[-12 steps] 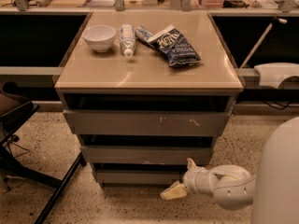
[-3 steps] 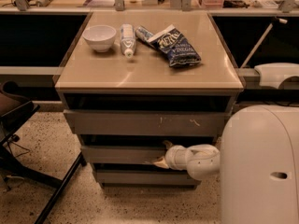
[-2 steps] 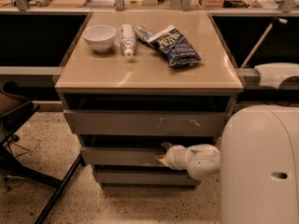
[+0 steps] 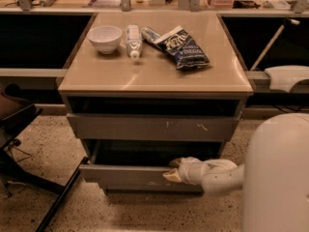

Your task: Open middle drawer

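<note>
The middle drawer is a plain grey handleless front with a small pale scuff at its lower edge. It stands pulled out from the cabinet, with a dark gap showing behind its top edge. My gripper is at the top edge of that front, right of centre, at the end of my white arm, which reaches in from the right. Above it is the top drawer, a grey front with white scratch marks, slightly proud of the cabinet. The lowest drawer is hidden under the pulled-out one.
On the cabinet top are a white bowl, a lying bottle and a blue chip bag. My white body fills the lower right. A dark chair base stands at the left on the speckled floor.
The middle drawer front has slid out toward the camera, opening a dark gap behind it. My gripper has come back with it, staying on its top edge.
</note>
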